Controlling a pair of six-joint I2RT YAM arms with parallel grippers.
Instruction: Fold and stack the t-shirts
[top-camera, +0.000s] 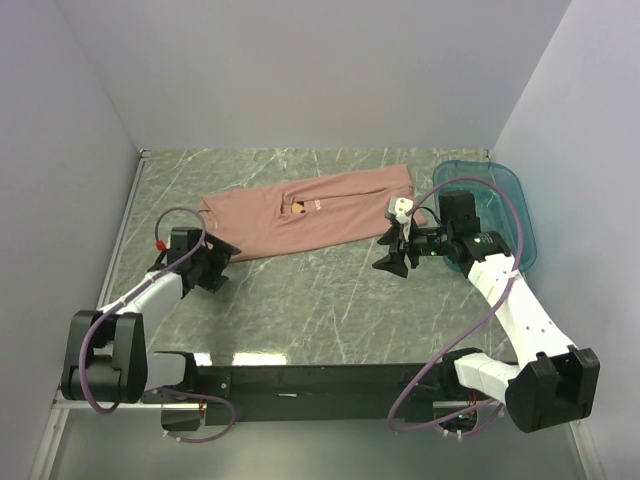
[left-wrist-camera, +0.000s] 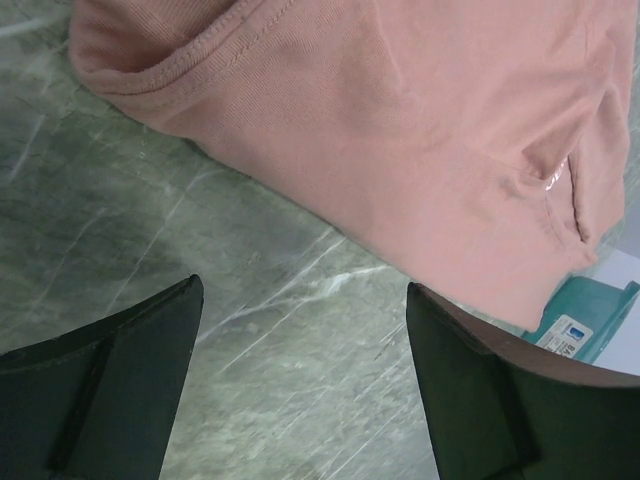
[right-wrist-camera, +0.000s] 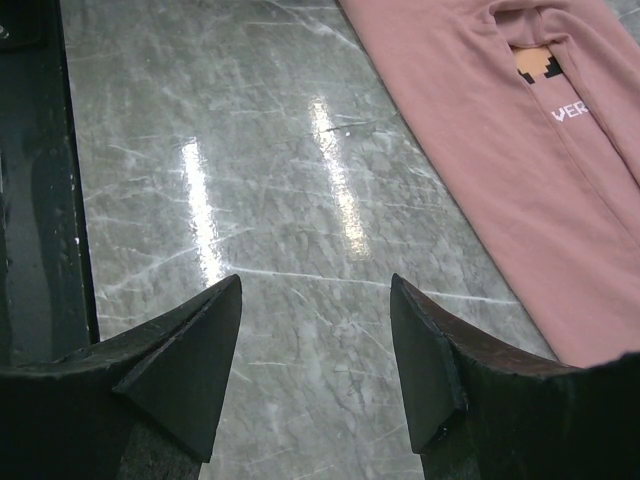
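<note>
Shirt (top-camera: 310, 215): soft, light, limp cotton, probably best pinched at the hemmed edge just ahead of left gripper (top-camera: 218, 265); it and right gripper (top-camera: 392, 256) both gape empty.

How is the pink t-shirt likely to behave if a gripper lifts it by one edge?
Probably floppy: the t-shirt lies flat in soft folds, so it would likely drape and come unfolded. The cloth looks thin, so it is likely light. On the glossy table, a push might bunch it rather than slide it whole.
</note>
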